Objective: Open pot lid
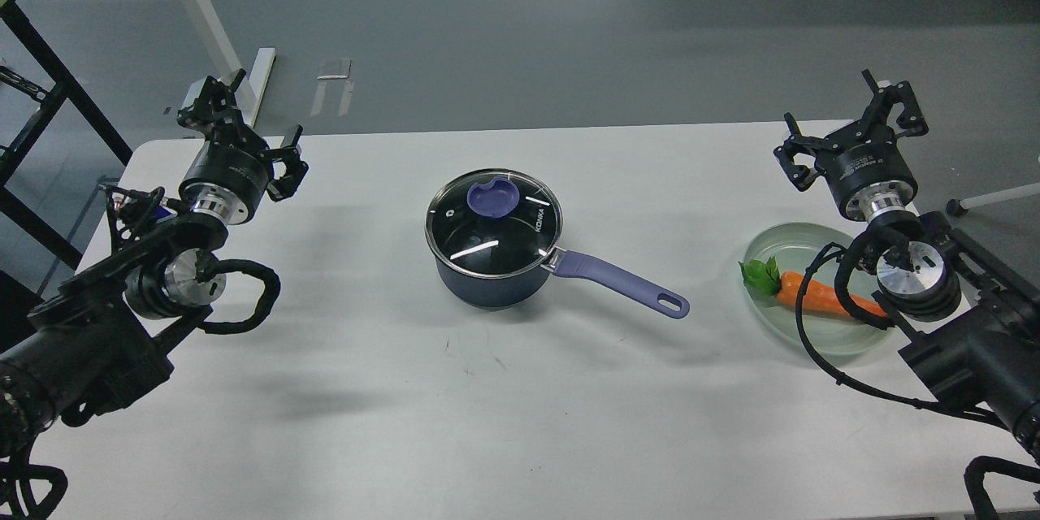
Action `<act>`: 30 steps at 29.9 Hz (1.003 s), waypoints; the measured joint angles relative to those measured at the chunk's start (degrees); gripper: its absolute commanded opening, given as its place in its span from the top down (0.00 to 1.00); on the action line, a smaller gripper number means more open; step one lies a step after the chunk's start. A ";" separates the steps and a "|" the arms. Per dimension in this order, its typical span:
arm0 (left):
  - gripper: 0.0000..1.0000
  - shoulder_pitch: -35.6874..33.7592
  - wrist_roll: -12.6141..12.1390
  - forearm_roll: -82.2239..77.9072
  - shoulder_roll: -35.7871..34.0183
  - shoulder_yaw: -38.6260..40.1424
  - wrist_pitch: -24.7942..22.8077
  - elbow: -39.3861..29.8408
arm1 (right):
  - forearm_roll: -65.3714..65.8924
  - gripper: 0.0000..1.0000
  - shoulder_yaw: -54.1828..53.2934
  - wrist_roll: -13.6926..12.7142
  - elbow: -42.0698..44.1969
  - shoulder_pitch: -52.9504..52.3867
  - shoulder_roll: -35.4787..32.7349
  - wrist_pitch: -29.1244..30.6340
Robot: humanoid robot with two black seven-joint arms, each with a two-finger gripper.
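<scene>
The dark navy pot [487,286] stands in the middle of the white table, its lavender handle [621,282] pointing to the right and towards me. The clear glass lid [497,237] sits flat on the pot's rim, with its purple knob [494,198] on top and white lettering on the right. My left gripper [248,128] hovers open over the table's far left corner, well away from the pot. My right gripper [845,123] hovers open at the far right, just beyond the green dish. Neither one holds anything.
A pale green glass dish [778,246] holding a carrot [821,298] lies at the right, partly under my right arm and its cables. The table's far edge [520,131] runs behind the pot. Beyond it are grey floor and white frame legs [203,12].
</scene>
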State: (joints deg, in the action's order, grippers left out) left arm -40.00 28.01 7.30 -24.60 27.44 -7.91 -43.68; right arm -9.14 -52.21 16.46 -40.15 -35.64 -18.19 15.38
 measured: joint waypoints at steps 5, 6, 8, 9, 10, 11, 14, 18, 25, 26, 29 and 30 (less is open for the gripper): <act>0.01 -0.07 0.00 -0.07 -0.03 0.00 0.23 0.02 | -0.01 0.00 0.14 -0.01 -0.02 0.04 0.09 -0.27; 0.01 -0.23 -0.01 -0.09 -0.03 -0.16 0.40 0.17 | 0.00 0.00 0.24 -0.01 -0.02 0.04 0.18 -0.30; 0.01 -0.70 -0.01 -0.11 -0.03 -0.49 1.20 1.09 | 0.11 0.00 0.61 -0.03 -0.17 -0.03 0.37 -0.33; 0.01 -0.92 -0.02 -0.11 0.00 -0.54 1.69 1.84 | 0.20 0.00 0.89 -0.03 -0.32 -0.23 0.40 -0.33; 0.01 -1.26 -0.02 -0.11 0.03 -0.58 1.97 2.67 | 0.28 0.00 1.11 -0.03 -0.59 -0.37 0.36 -0.31; 0.01 -1.73 -0.02 -0.11 0.03 -0.64 2.06 3.42 | 0.42 0.00 1.30 -0.04 -0.98 -0.41 0.18 -0.28; 0.01 -2.86 -0.01 -0.39 -0.54 -0.70 1.84 4.38 | 1.04 0.00 1.89 -0.24 -3.08 -0.42 -1.28 -0.30; 0.01 -3.12 -0.06 -0.95 -2.48 -0.78 1.54 4.58 | 4.72 0.01 5.84 -0.37 -8.16 -0.62 -6.77 -1.37; 0.01 -3.15 -0.75 -1.37 -2.78 -0.83 1.20 4.57 | 23.21 0.01 9.84 -0.31 -21.58 -0.45 -16.97 -7.08; 0.01 -3.15 -0.68 -1.37 -2.72 -0.83 1.50 4.57 | 27.29 0.02 10.01 -0.30 -23.93 -0.19 -18.55 -7.47; 0.01 -3.21 -0.52 -1.37 -2.68 -0.83 1.98 4.54 | 38.03 0.01 10.72 -0.50 -29.86 0.10 -22.37 -8.02; 0.01 -3.24 -0.50 -1.37 -2.68 -0.83 2.06 4.50 | 41.52 0.01 11.41 -0.60 -31.55 -0.01 -23.57 -8.18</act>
State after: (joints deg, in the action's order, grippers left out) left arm -43.25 27.50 5.93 -27.28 26.61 -5.85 -39.18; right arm 32.38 -40.80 15.86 -71.70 -35.66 -41.76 7.20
